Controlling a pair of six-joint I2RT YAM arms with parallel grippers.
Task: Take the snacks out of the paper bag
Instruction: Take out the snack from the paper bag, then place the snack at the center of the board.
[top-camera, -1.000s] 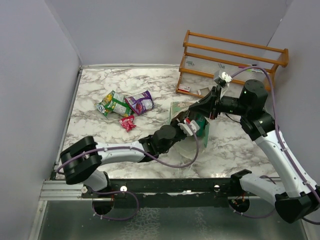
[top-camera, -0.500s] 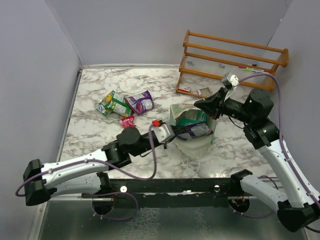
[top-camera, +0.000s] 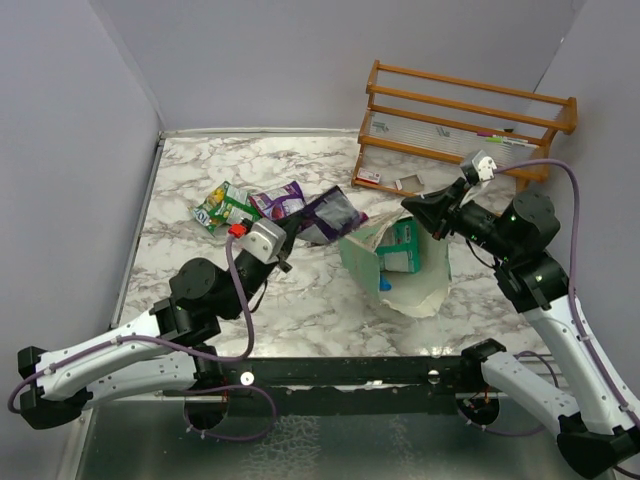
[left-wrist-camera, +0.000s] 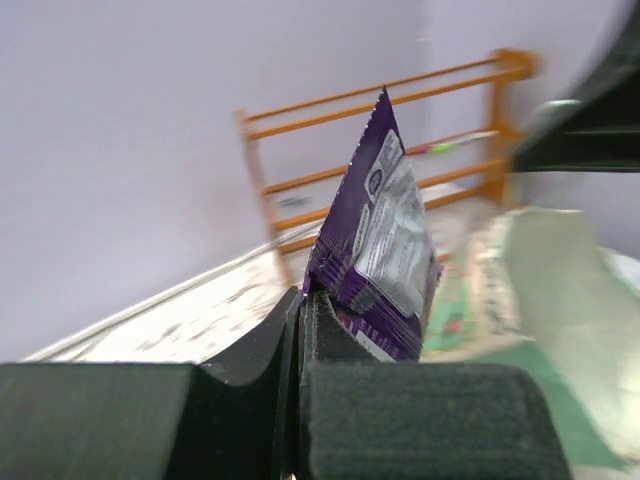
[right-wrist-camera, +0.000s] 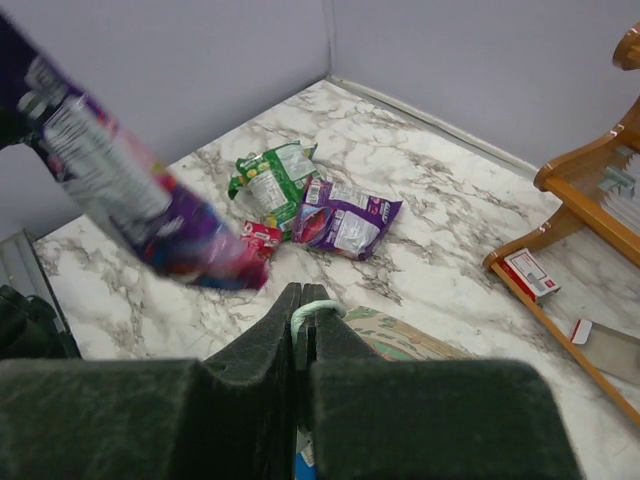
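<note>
Out of the paper bag (top-camera: 418, 287) since a second ago, the left gripper (left-wrist-camera: 302, 298) is now over the middle of the marble table (top-camera: 200, 160). It is clamped on a glossy purple packet (left-wrist-camera: 385, 240) with a serrated top edge and a silvery panel, its print too blurred to read. The bag, pale mint paper lined white, slumps open toward the right edge, its rim pinched tight by the right gripper (right-wrist-camera: 303, 306). A crinkly green packet (right-wrist-camera: 275, 180), a second purple packet (right-wrist-camera: 345, 222) and a red-pink packet (right-wrist-camera: 262, 238) lie toward the far left corner. A slatted wooden rack (top-camera: 470, 110) fills the far right corner.
</note>
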